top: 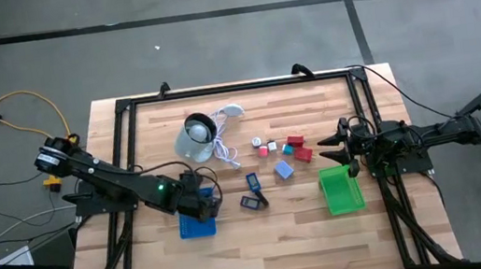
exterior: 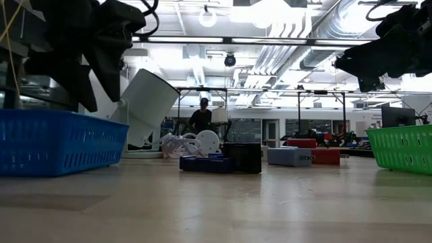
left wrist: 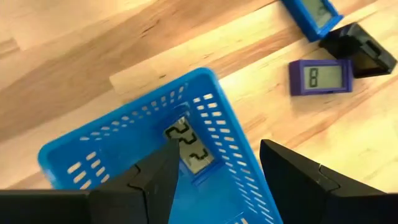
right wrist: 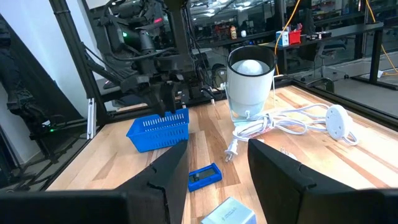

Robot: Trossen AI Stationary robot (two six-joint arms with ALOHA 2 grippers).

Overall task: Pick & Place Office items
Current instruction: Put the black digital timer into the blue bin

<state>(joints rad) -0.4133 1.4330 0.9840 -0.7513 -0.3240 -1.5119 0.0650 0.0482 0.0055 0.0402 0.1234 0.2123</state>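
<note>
left claw is held open and empty above blue basket, one small display piece seen inside; remaining office items are scattered mid-worktop; right claw, open, is parked beside green basket.

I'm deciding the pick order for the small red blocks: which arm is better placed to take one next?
Probably the right. The right gripper hovers open just beside the small red blocks, next to the green mesh basket. The left gripper is open over the blue mesh basket, farther away.
</note>
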